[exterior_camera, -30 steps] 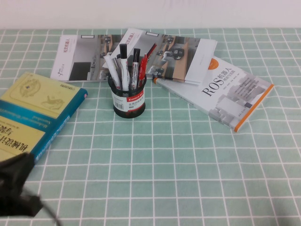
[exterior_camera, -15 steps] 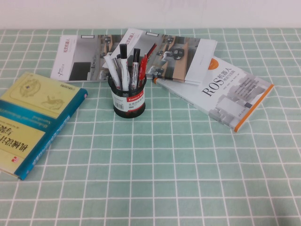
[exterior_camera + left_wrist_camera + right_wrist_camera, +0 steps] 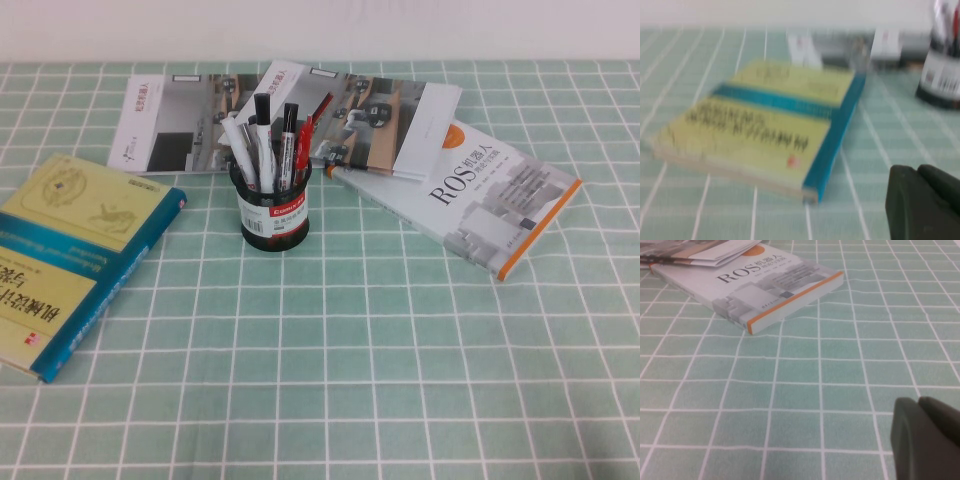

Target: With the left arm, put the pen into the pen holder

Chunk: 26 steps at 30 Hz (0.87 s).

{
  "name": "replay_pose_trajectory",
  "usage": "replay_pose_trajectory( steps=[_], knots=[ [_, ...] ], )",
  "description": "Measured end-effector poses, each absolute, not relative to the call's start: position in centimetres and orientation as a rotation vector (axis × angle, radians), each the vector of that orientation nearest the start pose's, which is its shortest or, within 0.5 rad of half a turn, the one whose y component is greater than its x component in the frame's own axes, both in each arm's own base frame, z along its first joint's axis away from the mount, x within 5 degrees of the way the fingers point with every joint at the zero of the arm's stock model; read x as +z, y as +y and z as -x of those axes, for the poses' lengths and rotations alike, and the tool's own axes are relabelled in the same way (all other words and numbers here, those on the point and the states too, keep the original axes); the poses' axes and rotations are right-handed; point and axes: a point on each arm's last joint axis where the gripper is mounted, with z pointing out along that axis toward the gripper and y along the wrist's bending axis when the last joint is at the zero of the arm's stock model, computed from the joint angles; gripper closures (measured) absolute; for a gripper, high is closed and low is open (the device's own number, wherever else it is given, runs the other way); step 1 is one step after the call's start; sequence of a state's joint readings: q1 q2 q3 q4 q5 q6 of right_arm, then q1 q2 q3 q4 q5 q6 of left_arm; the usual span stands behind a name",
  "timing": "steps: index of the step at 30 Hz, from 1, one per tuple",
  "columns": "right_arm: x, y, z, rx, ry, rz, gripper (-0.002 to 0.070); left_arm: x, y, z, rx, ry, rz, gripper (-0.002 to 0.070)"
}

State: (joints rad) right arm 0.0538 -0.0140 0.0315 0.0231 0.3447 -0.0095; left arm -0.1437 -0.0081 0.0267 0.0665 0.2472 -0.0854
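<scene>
The pen holder [image 3: 274,212], a black mesh cup with a red and white label band, stands upright on the green checked cloth at centre left. The pen [image 3: 263,135], white-barrelled with a black cap, stands inside it among other pens. The holder also shows, blurred, in the left wrist view [image 3: 941,80]. Only a bit of the right arm shows in the high view, at the lower right corner. My left gripper [image 3: 918,172] is shut and empty, low over the cloth near the yellow and blue book [image 3: 770,117]. My right gripper [image 3: 920,404] is shut and empty over bare cloth.
The yellow and blue book [image 3: 70,255] lies at the left. A magazine [image 3: 165,125] and an open booklet [image 3: 380,115] lie behind the holder. A white ROS book [image 3: 480,195] lies at the right and shows in the right wrist view [image 3: 755,285].
The left arm, seen at the high view's lower left corner a second ago, has drawn back out of that view. The holder and pens have not moved.
</scene>
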Motion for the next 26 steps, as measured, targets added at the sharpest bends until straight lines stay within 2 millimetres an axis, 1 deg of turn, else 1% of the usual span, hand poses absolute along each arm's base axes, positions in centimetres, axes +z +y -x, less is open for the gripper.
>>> replay_pose_trajectory(
  steps=[4, 6, 26],
  knots=[
    [17.23, 0.36, -5.31, 0.053, 1.846, 0.044, 0.0696, 17.34, -0.56, -5.32, -0.095, 1.847, -0.097, 0.0678],
    [17.23, 0.36, -5.31, 0.053, 1.846, 0.044, 0.0696, 17.22, -0.55, -5.28, -0.093, 1.861, -0.097, 0.0678],
    [17.23, 0.36, -5.31, 0.053, 1.846, 0.044, 0.0696, 17.19, -0.54, -5.25, -0.091, 1.869, -0.098, 0.0678]
  ],
)
